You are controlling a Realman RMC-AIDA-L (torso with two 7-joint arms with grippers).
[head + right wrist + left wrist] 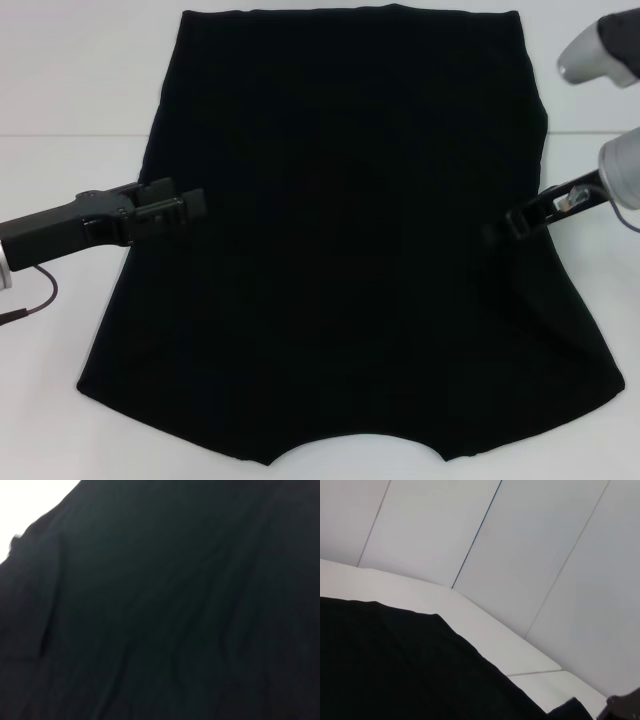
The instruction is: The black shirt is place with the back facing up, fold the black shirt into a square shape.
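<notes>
Spread flat across the white table, large plain black cloth shirt, black left gripper over its left edge, black right gripper at right, closed on the cloth; uneven lift risks a skewed fold.

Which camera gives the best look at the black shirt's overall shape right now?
The head view: the black shirt lies spread on the table, nearly whole. The left wrist view shows one edge only; the right wrist view shows just dark cloth filling the picture.
</notes>
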